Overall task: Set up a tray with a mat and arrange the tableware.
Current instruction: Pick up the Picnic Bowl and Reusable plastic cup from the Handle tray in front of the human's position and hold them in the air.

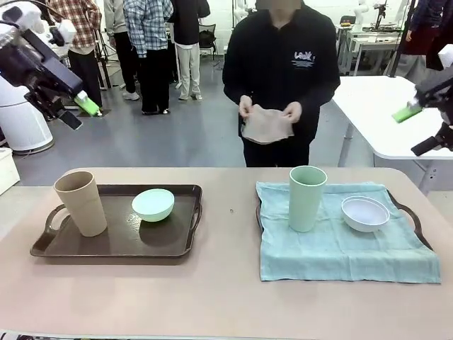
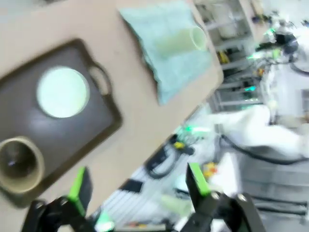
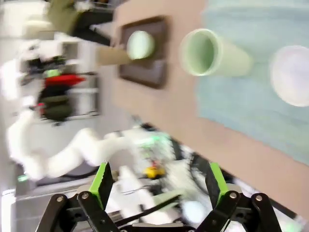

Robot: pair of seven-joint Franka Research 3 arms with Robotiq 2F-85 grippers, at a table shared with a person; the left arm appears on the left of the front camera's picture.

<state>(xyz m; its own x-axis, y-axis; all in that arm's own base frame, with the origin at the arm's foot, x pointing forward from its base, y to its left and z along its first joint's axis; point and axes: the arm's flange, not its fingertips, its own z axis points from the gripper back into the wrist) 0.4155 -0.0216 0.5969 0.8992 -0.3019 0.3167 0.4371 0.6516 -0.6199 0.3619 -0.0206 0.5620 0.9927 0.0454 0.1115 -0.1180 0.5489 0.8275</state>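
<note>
Tableware sits on two trays. Tan cup (image 1: pixel 81 202) and mint bowl (image 1: pixel 153 204) stand apart on bare dark tray (image 1: pixel 113 248), lower left of front view. Pale green cup (image 1: pixel 307 198) and white bowl (image 1: pixel 365 213) stand on teal mat (image 1: pixel 340 248) draped over second tray (image 1: pixel 414 216), lower right. Left gripper (image 1: pixel 81 113) upper left, right gripper (image 1: pixel 419 129) upper right, both above the table, jaws spread wide, empty. Person at top centre holds beige cloth (image 1: pixel 267 125) in both hands. Wrist views blurred.
</note>
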